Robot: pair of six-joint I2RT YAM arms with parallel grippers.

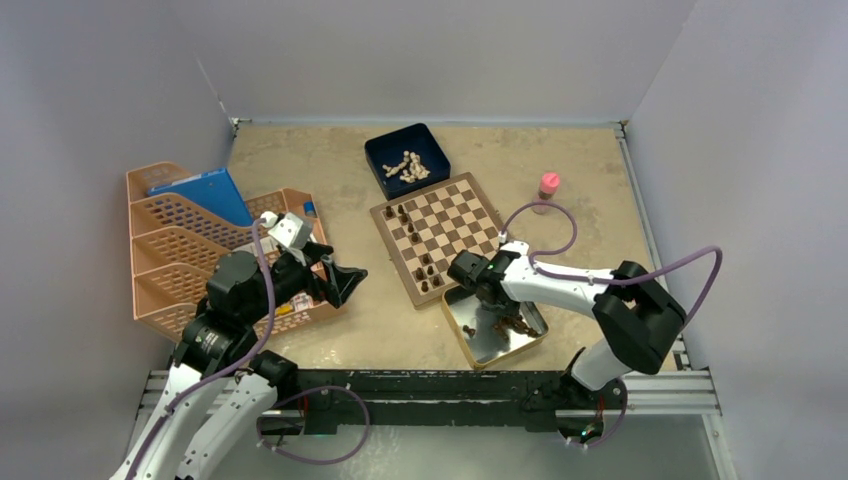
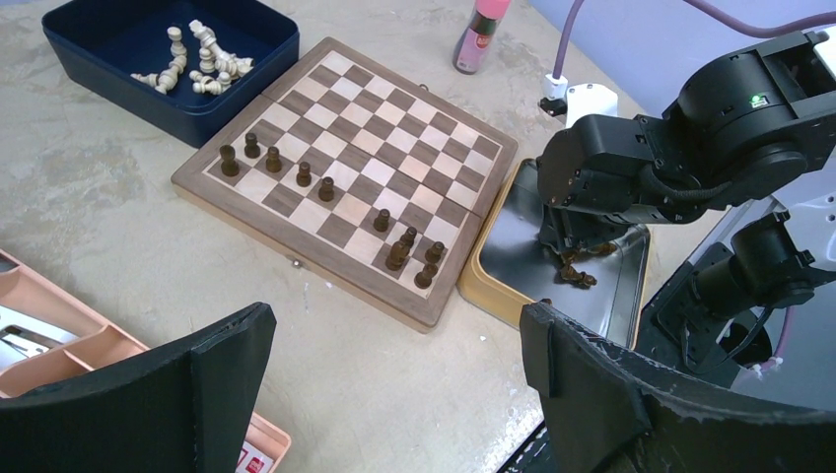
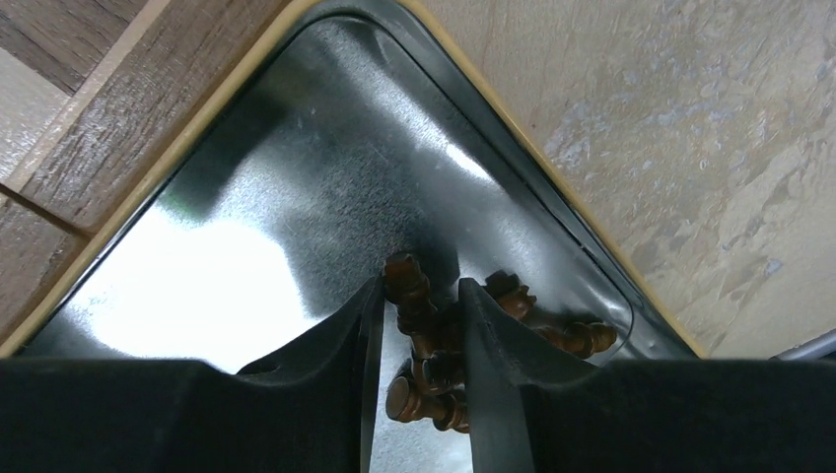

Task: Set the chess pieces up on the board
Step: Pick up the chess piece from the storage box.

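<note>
The tan counter (image 1: 300,160) carried four items outside the set. A dark blue square box (image 1: 395,146) sat at the far middle, holding a loose heap of pale cream chessmen (image 1: 406,167), most lying on their sides. A small pink-capped bottle (image 1: 548,186) stood upright to the far right. A shiny silver square tin (image 1: 478,342) with a yellowish rim lay near the front edge. Peach mesh file trays (image 1: 170,255) occupied the left side, with a blue folder (image 1: 200,195) in a rear slot.

Plain pale walls (image 1: 420,50) close in on three sides, evenly lit. Mottled beige tabletop (image 1: 300,170) below, a black rail (image 1: 450,385) running along its near edge.
</note>
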